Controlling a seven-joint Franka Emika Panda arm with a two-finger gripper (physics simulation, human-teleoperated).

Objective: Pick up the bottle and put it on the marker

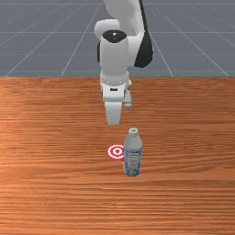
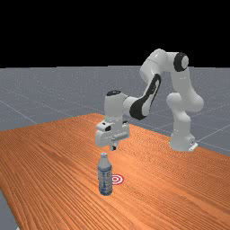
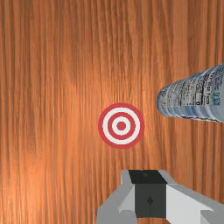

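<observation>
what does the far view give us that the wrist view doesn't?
Far view only: the arm running back to its base, the bottle full height and upright, its cap.
Wrist view only: the full outline of the red-and-white target marker, the gap from it to the bottle.
Both: gripper, bottle, marker, wooden table.

A table (image 1: 50, 137) of orange-brown wood is marked by streaky grain. Upon it a red-and-white ringed marker (image 3: 121, 126) is laid flat, and just beside that (the two are not touching) a bottle (image 1: 132, 158) is stood upright.
</observation>
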